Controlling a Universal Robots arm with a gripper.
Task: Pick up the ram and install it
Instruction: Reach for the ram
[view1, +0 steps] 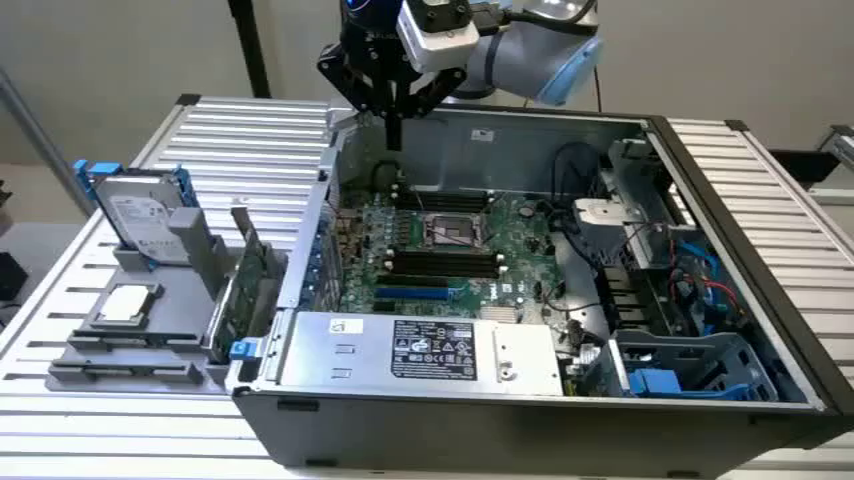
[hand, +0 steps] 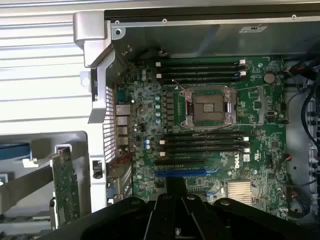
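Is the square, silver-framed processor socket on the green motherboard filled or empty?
Empty. The silver-framed socket shows a bare dark recess; a square silver processor chip lies outside, on the grey tray.

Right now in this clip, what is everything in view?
table: one, silver slats, under everything.
computer case: one, grey, on the table.
motherboard: one, green, inside the case.
power supply: one, silver, case's near side.
holder: one, grey, at the exterior view's left.
hard drive: one, silver and blue, in the holder.
processor chip: one, silver, flat on the holder.
expansion card: one, green, upright beside the case.
ram: one, dark edge-on, held in the gripper.
gripper: one, black, shut, above the case's far wall.
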